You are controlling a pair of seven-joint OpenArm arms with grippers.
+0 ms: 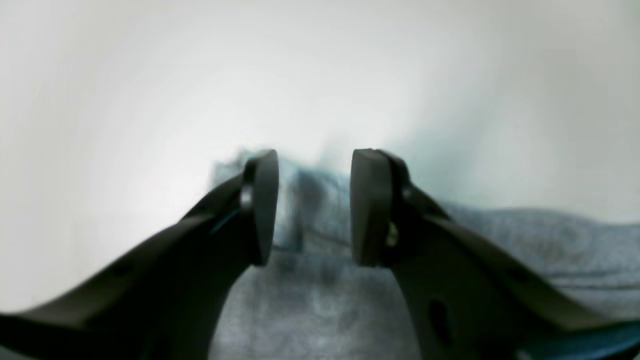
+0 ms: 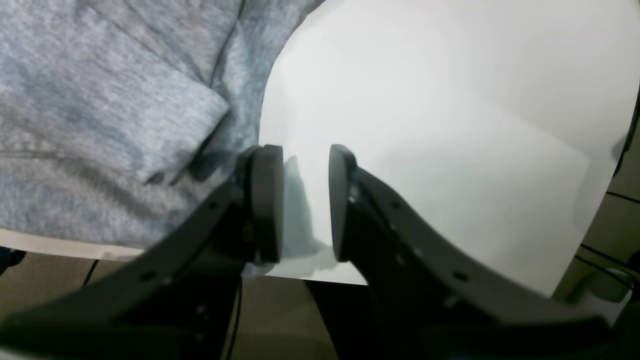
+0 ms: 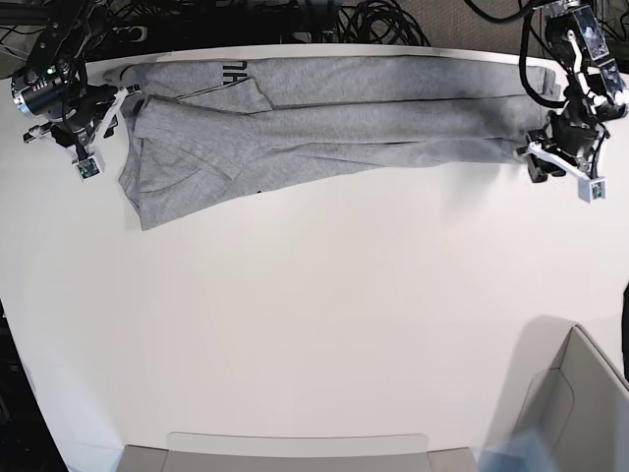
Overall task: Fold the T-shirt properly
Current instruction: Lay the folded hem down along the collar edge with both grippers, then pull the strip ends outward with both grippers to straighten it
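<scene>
T-shirt (image 3: 324,128) stretched along table (image 3: 324,324) far edge; my left gripper (image 1: 312,207) jaws apart over hem; my right gripper (image 2: 305,202) jaws apart, holding nothing.

Robotics lab (cables (image 3: 383,20), white table (image 3: 314,324)).

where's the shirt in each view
Left wrist: shirt fills the lower middle and right, behind the hand's fingers.
Right wrist: shirt upper left.
Base: shirt stretched along the far edge.
Shared landmark: the white table, also.
</scene>
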